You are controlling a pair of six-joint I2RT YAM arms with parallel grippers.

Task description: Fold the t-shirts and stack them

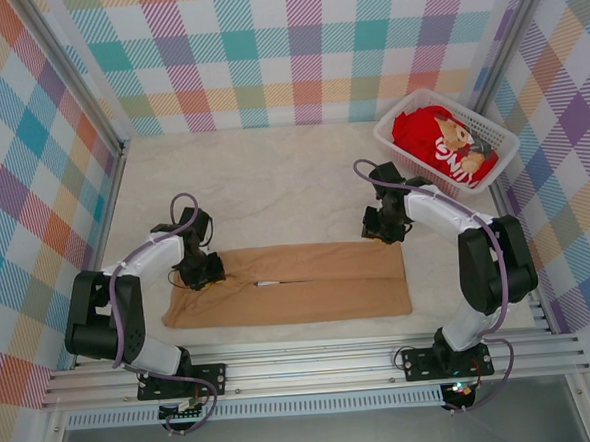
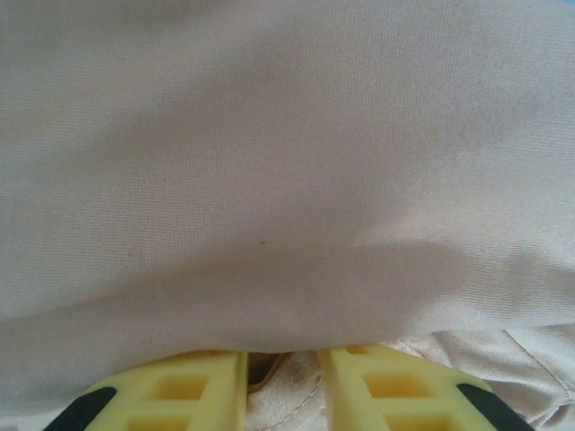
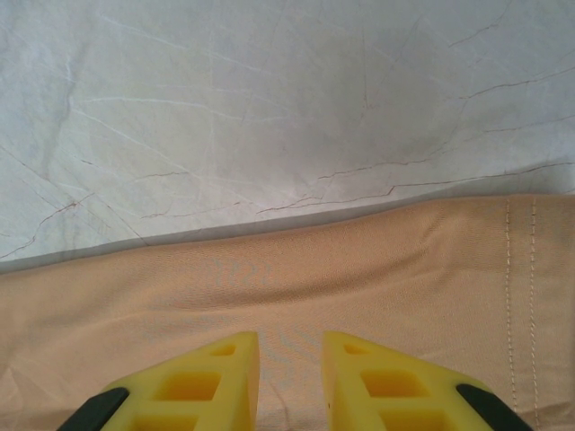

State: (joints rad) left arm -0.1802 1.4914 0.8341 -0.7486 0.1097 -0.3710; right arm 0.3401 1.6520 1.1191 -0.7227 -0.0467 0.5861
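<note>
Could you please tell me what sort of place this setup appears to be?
Probably a robot test cell for laundry folding: plaid-printed walls enclose an aluminium-framed table, with a tan t-shirt laid flat and a red t-shirt waiting in a white basket.

Right gripper (image 3: 290, 346): yellow fingers (image 3: 193, 386), narrow gap.
Tan t-shirt (image 3: 269, 278): under and just ahead of the claw, cloth in the gap.
Double-stitched hem (image 3: 521, 296): to its right.
Creased white table cover (image 3: 269, 108): beyond.

Tan t-shirt (image 1: 289, 281) on cream tabletop (image 1: 273, 182); red t-shirt (image 1: 425, 133), its print possibly a brown bear, in white basket (image 1: 399, 111); pastel plaid walls (image 1: 285, 51).
</note>
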